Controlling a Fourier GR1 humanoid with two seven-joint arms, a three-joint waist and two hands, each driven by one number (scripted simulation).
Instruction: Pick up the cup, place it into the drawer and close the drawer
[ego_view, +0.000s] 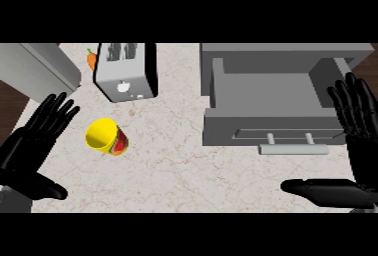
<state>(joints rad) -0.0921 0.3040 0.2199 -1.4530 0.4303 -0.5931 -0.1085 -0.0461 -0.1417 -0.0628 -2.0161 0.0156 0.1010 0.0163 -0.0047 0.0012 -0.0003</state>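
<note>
**Cup on the counter, drawer open, nothing done yet**

Head view: we see the cup (105, 137), yellow with a red and green band, standing on the marbled counter (170, 170) at about nine o'clock from the middle of the view; it leans a little, its mouth toward us; nothing touches it. Our left hand (33, 145) sits at eight o'clock, just beside the cup, fingers straight and spread, holding nothing; our right hand (358, 145) is at four o'clock, likewise flat and spread, thumb out toward the centre, also holding nothing. The drawer (273, 127) stands pulled out at two o'clock, its grey well bare as far as we can see, its handle (293, 148) facing us; the right hand partly overlaps its right edge. A toaster (125, 72) lies at eleven o'clock, with a carrot (91, 60) just to its left and a grey box (37, 70) at ten o'clock.

We judge the task barely begun: the cup is not yet grasped; picking it up, setting it in the drawer and pushing the drawer shut all remain; the left hand is the nearer one.
</note>
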